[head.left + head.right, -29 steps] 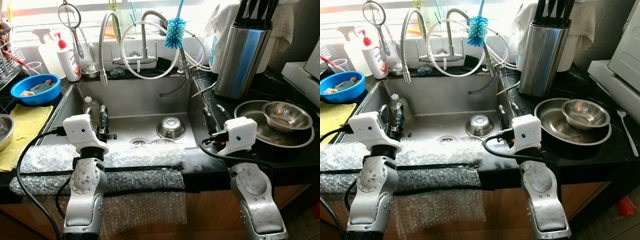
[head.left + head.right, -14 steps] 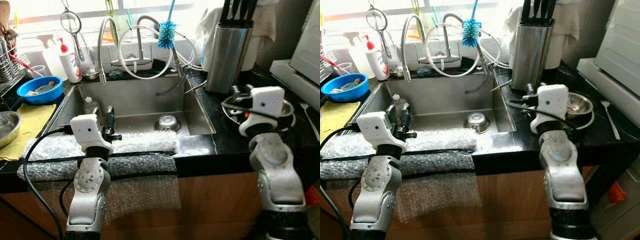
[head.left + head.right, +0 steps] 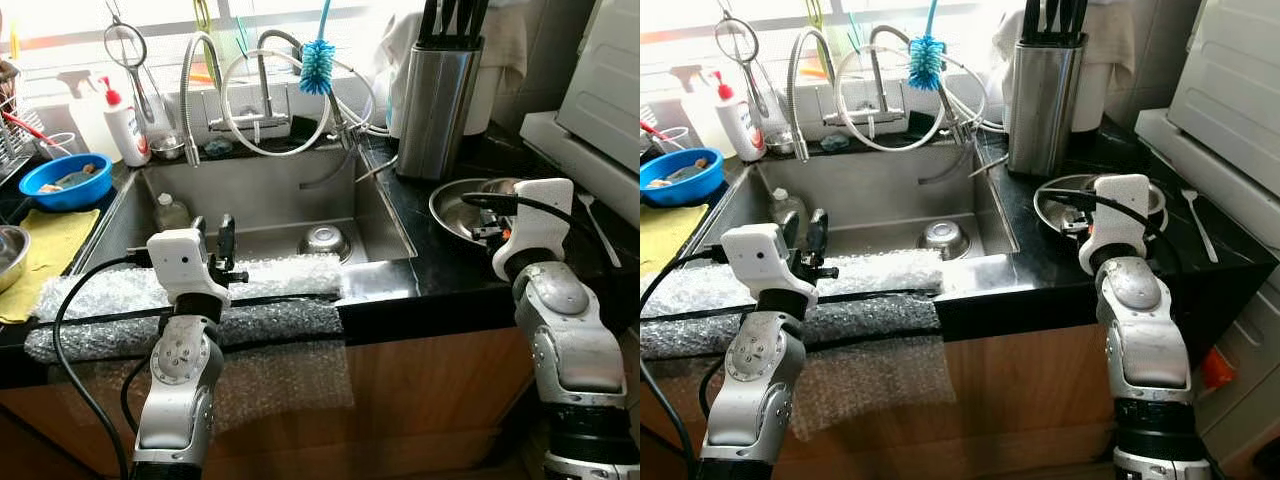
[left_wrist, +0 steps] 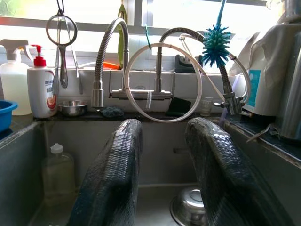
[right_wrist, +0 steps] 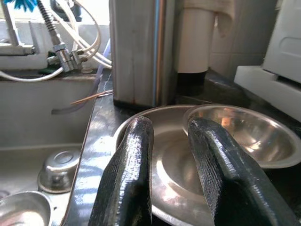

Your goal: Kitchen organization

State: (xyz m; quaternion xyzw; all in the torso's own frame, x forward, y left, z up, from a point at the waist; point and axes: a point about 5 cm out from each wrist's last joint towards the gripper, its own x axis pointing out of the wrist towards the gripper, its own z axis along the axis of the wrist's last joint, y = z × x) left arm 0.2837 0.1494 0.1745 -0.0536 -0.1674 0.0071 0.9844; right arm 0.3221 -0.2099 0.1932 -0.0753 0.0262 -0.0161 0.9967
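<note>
Steel dishes sit before our right gripper (image 5: pixel 171 160): a wide steel plate (image 5: pixel 174 176) on the black bench (image 3: pixel 1040 262), with a smaller steel bowl (image 5: pixel 244 136) resting in it on the side away from the sink. Our jaws there stand parted with nothing between them, low over the plate's near rim; the bowl lies just beyond the fingers. Behind stands a steel knife block (image 3: pixel 1042 92).

Our left gripper (image 4: pixel 162 174) hovers at the sink's (image 3: pixel 290 195) front edge above the bubble wrap (image 3: pixel 260 290), jaws apart and empty. Another small steel bowl (image 3: pixel 325 240) lies upside down in the basin. The lettering on the soap pump bottle (image 4: pixel 41 89) is too small to read.
</note>
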